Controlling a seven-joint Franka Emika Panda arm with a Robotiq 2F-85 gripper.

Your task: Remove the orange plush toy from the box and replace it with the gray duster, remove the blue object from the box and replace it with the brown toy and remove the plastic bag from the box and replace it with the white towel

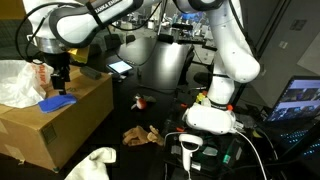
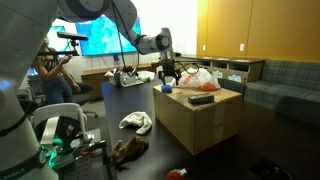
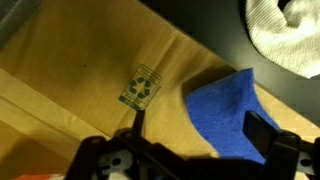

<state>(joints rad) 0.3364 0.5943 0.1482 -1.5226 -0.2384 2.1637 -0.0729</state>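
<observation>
While pincer (image 3: 197, 138) hovers open, blue object (image 3: 225, 112) flat on box (image 1: 62, 128)

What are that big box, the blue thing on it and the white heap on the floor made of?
The box looks like matte brown cardboard, with a recycling mark printed on it. The blue thing seems soft, fuzzy cloth or felt, without shine; the view is blurry. The white heap looks like terry cloth: nubbly and crumpled.

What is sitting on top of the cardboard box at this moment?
On the box's top lie the plastic bag, the blue object and the dark rectangular object. The open pincer hangs over the blue object. Anything under the bag or inside the box is hidden.
</observation>
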